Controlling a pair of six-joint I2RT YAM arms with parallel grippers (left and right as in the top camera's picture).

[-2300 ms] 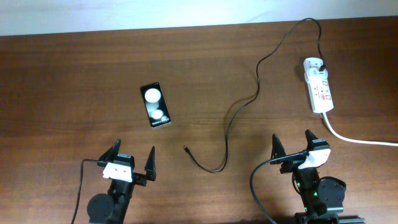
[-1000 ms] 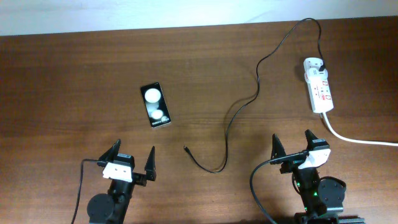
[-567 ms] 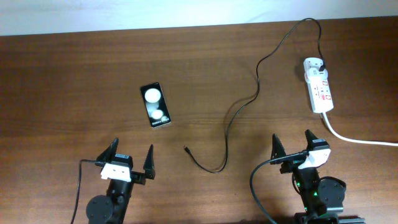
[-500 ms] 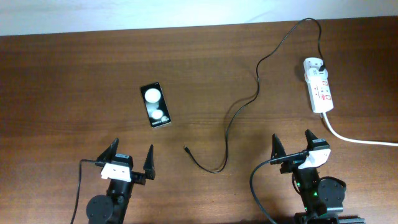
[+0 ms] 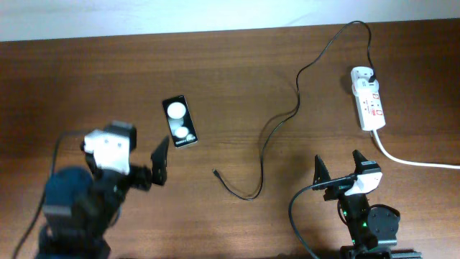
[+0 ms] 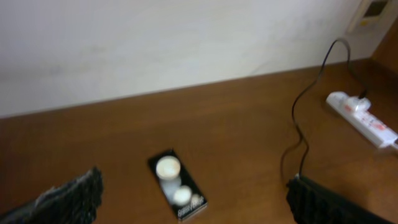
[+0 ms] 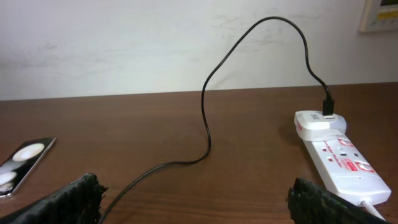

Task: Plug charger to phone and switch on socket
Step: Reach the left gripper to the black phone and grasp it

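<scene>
The phone point(image 5: 180, 122) lies face up at the table's left centre. The charger point(image 5: 267, 137) runs from the socket point(image 5: 368, 99) at the far right to its plug tip point(image 5: 214, 171), which lies loose on the table. My left gripper point(image 5: 133, 164) is open and empty, raised just near of the phone. In the left wrist view the phone point(image 6: 176, 193) lies between the open fingers point(image 6: 194, 186), below them. My right gripper point(image 5: 338, 167) is open and empty at the near right. The right wrist view shows its fingers point(image 7: 194, 193), the charger point(image 7: 205, 124), the socket point(image 7: 336, 155) and the phone point(image 7: 22, 163).
A thick white cord point(image 5: 417, 162) leaves the socket toward the right edge. The charger's loop lies between the two arms. A white wall stands behind the table's far edge. The socket point(image 6: 367, 118) and the charger point(image 6: 301, 124) also show in the left wrist view.
My left arm has lifted from its rest pose and swung up and forward toward the phone. The right arm, phone, charger and socket have not moved.
</scene>
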